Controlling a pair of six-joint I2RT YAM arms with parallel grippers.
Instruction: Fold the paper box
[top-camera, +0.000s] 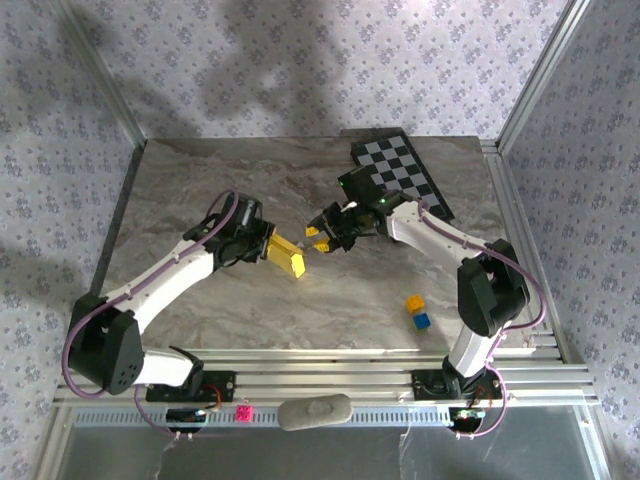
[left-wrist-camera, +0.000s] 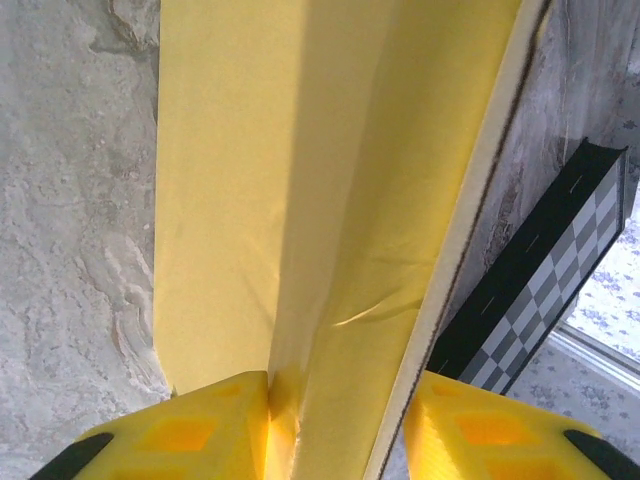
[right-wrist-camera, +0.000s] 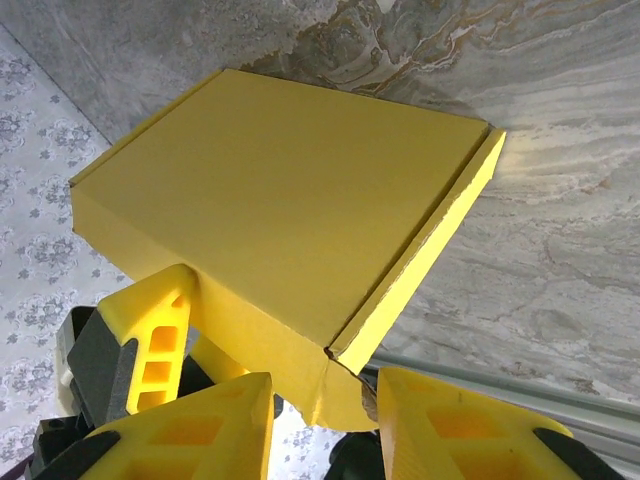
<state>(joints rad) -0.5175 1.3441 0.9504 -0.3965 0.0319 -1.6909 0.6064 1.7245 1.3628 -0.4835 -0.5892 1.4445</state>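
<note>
The paper box (top-camera: 288, 257) is a flat yellow carton held just above the marble table (top-camera: 200, 180), between my two arms. My left gripper (top-camera: 265, 245) holds the box's left end. In the left wrist view a folded wall of the box (left-wrist-camera: 300, 200) fills the gap between the yellow fingers (left-wrist-camera: 170, 440) of that gripper (left-wrist-camera: 335, 400). My right gripper (top-camera: 322, 238) is open at the box's right end. In the right wrist view this gripper (right-wrist-camera: 325, 400) has the bottom corner of the box (right-wrist-camera: 280, 200) just ahead of its jaws, not yet touching a finger. The left gripper's finger (right-wrist-camera: 155, 330) shows under the box.
A black-and-white chequered board (top-camera: 405, 170) lies at the back right, also seen past the box edge (left-wrist-camera: 560, 270). A small yellow cube (top-camera: 414, 302) and a blue cube (top-camera: 421, 320) sit near the right arm's base. An aluminium rail (top-camera: 380, 360) runs along the near edge.
</note>
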